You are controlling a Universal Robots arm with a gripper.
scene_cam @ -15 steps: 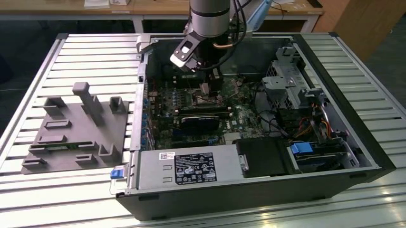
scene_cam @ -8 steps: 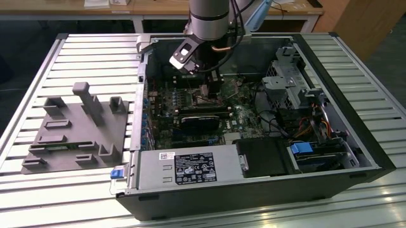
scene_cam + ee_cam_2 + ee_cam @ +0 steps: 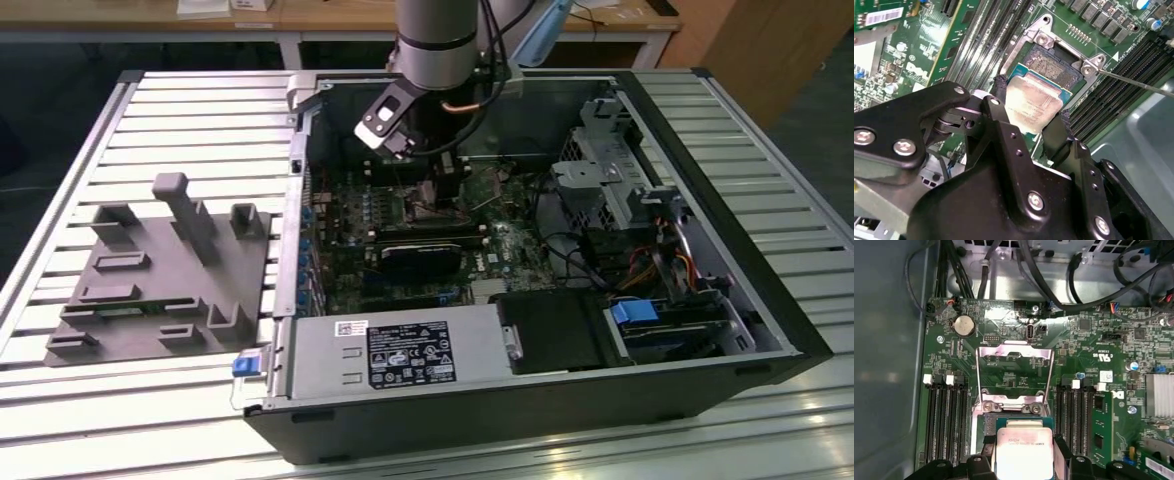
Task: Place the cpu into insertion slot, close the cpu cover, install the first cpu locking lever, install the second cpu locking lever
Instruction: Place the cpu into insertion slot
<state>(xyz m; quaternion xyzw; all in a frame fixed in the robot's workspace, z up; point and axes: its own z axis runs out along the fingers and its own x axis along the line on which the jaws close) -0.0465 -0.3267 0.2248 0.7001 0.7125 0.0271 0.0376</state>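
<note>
— While the arm (image 3: 435,45) reaches down into the open computer case (image 3: 561,405), what has the claw (image 3: 1032,101) got?
— The chip (image 3: 1035,104). Its two black fingers (image 3: 999,97) are closed part-way and pinch the chip by opposite edges, silver top up.
— Where is that?
— Over the near part of the socket (image 3: 1051,64) on the green board (image 3: 1079,345). The far part of the socket lies bare. Whether the chip touches it, I cannot tell.
— And the cover (image 3: 1014,351)?
— Open, hinged back beyond the socket in the first wrist view. A thin metal rod (image 3: 1136,84) sticks out free from the socket's corner.
— Outside the case?
— A grey block of holders (image 3: 167,270) sits on the slatted table (image 3: 187,110), at the exterior view's left.
</note>
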